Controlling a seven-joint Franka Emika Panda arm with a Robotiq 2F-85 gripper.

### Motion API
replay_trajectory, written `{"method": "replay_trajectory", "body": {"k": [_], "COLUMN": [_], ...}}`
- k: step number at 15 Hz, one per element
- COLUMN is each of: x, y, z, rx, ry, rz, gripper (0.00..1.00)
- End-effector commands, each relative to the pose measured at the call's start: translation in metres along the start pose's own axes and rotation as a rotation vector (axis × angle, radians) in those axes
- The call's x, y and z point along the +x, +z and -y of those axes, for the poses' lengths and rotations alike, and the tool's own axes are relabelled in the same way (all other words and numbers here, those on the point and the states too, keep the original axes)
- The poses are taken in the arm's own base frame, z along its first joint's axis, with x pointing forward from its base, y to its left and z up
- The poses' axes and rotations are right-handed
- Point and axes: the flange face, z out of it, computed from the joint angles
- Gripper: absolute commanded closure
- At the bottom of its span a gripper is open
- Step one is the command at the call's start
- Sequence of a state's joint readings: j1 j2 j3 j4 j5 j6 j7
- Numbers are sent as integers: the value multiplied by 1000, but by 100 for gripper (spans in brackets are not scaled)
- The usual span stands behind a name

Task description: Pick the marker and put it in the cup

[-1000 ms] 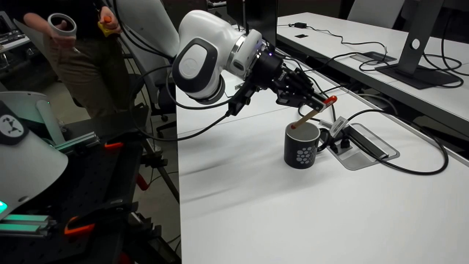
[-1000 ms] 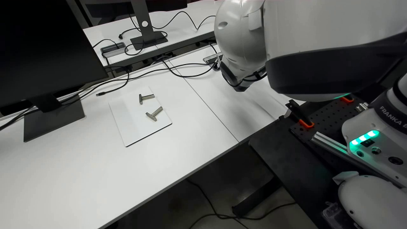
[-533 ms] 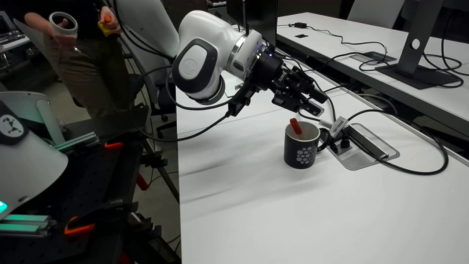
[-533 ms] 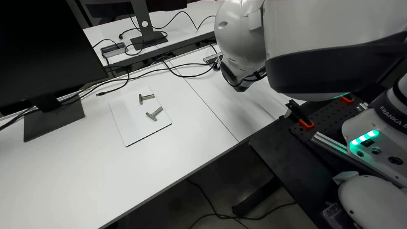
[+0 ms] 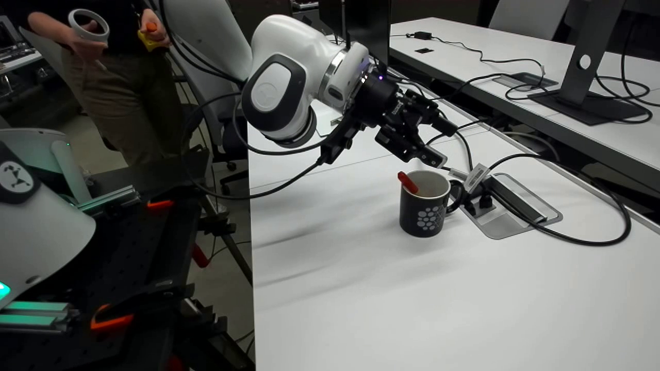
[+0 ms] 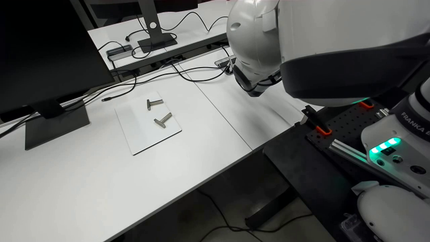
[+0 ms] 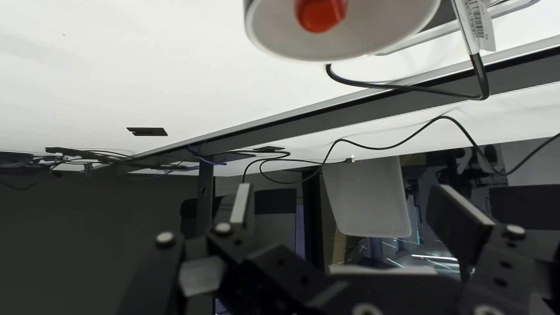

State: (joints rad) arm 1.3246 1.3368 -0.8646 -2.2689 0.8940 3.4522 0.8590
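The black cup [image 5: 412, 216] stands upright on the white table, with white dots on its side and its handle towards the power outlet. Inside it leans the marker [image 5: 407, 182], its red end sticking out over the rim and the rest hidden by the cup wall. Above the cup and a little behind it, my gripper [image 5: 442, 143] has its fingers spread wide with nothing between them. The wrist view shows the marker's red end [image 7: 321, 13] within the cup's pale inner wall [image 7: 380, 35], apart from the open gripper [image 7: 349, 199]. An arm blocks the cup in an exterior view.
A black cable [image 5: 572, 239] loops beside the table outlet [image 5: 521, 203], right by the cup handle. A white board [image 6: 141, 127] with two T-shaped pieces [image 6: 163, 120] lies further along the table, near a monitor [image 6: 47, 57]. A person holding a controller [image 5: 88, 26] stands behind.
The gripper held the marker slanted at the cup's mouth a second ago. Its fingers have since spread, and the marker has dropped into the cup and tipped over against the rim.
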Motion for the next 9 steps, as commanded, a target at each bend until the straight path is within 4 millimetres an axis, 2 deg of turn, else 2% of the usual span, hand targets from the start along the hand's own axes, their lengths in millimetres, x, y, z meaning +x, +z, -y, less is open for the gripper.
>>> {"method": "replay_trajectory", "body": {"k": [1,6,9], "x": [7,19,24], "y": [-4,-16,-31], "z": [-7,-10,3], "rx": [-8,-8,35], "ry": [-53,-166,-265], "rz": [0,3,33], "gripper": [0,0,0]}}
